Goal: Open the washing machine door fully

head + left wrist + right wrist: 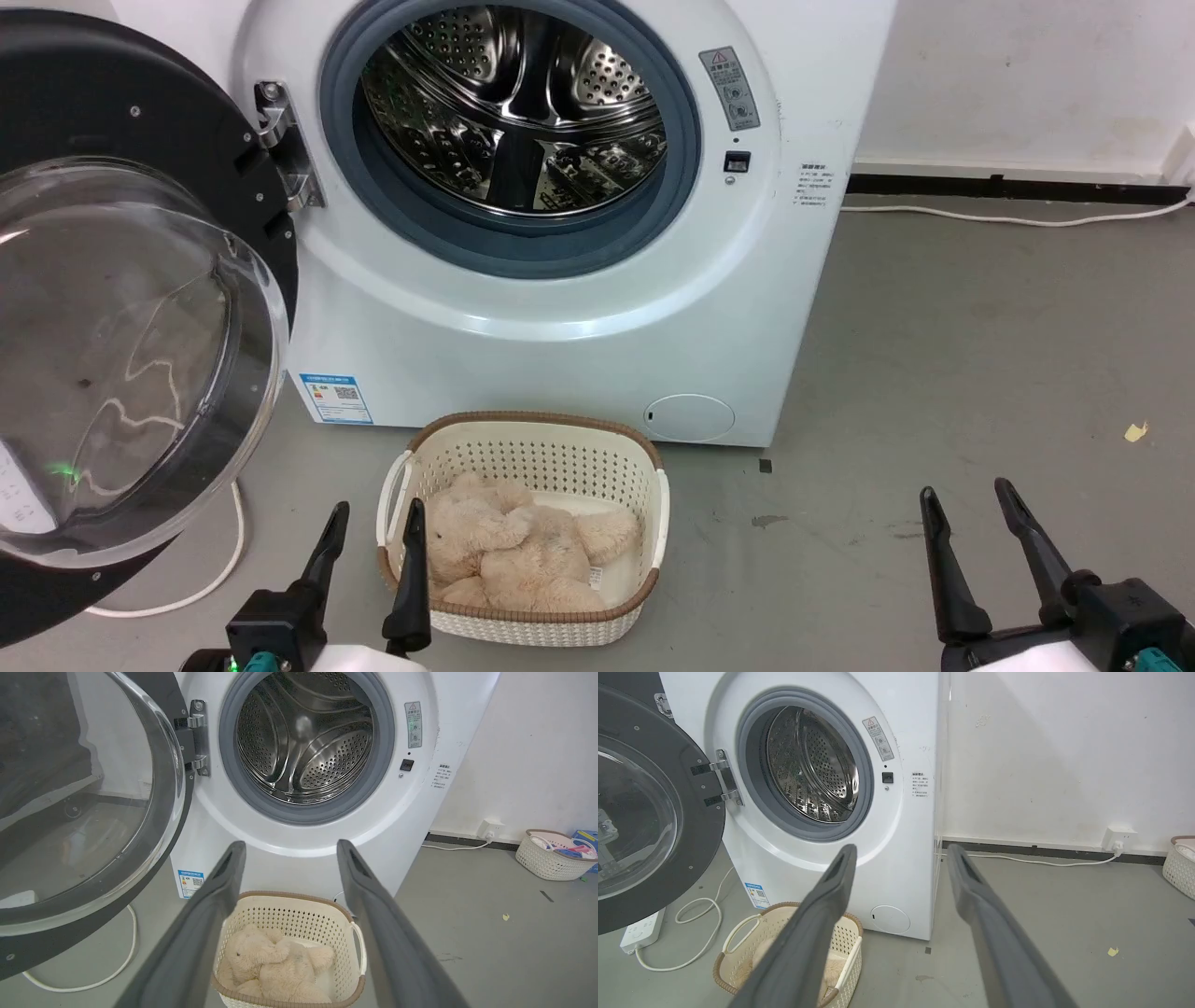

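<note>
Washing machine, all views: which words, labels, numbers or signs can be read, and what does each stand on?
No wording on the washing machine is legible.
Grey sticker, upper right front: a warning triangle sign; text too small to read.
Printed block, right edge of front: too small to read.
Blue sticker, lower left front: a QR code; text blurred.

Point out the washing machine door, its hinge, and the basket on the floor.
washing machine door [140, 93]: head view, black frame above the glass bowl.
hinge [291, 163]: head view, its metal bracket.
basket [537, 417]: head view, brown rear rim.
</note>
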Controlling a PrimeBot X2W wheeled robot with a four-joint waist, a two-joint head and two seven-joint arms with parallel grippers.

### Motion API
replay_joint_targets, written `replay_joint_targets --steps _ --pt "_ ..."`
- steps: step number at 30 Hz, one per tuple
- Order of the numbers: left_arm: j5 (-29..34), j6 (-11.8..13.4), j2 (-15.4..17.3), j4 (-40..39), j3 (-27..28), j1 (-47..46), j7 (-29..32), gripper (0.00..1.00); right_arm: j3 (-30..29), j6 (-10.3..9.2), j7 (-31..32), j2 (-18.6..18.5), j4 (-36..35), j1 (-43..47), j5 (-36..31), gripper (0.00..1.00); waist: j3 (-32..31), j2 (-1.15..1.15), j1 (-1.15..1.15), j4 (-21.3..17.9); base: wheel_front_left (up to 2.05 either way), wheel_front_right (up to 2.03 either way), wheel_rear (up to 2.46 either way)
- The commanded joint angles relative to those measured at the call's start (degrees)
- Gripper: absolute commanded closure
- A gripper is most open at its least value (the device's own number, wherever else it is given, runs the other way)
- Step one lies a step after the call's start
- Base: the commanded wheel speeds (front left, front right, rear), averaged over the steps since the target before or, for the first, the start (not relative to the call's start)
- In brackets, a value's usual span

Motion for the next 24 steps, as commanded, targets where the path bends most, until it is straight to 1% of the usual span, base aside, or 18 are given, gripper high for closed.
replay_joint_targets --steps 1,9,10,15,24 --pt "-0.11 -0.18 0.12 0.12 0.23 -0.05 -0.44 0.0 0.05 0.02 -0.29 0.07 0.23 0.69 0.3 0.0 -0.01 0.0 0.0 0.15 0.0 0.0 0.0" --pt "-0.82 -0.33 0.22 0.25 0.25 -0.34 -0.49 0.0 0.23 0.02 -0.34 0.07 0.41 0.64 0.4 0.0 0.08 0.0 0.0 0.72 0.0 0.0 0.0" --pt "-0.59 -0.04 0.07 0.11 0.1 -0.04 -0.23 1.0 0.18 0.0 0.01 0.0 0.33 -0.01 0.07 1.0 0.09 0.0 0.0 0.72 0.0 0.0 0.0" --pt "-0.43 -0.03 0.04 0.11 0.1 -0.04 -0.18 1.0 0.14 -0.01 0.07 0.0 0.33 -0.03 0.05 1.0 0.09 0.0 0.0 0.73 0.0 0.0 0.0" --pt "1.11 -0.82 -0.71 0.13 1.17 -0.29 0.69 1.0 0.19 -0.01 0.93 0.01 0.41 -0.44 -0.39 1.0 0.13 0.0 0.0 0.66 0.0 0.0 0.0"
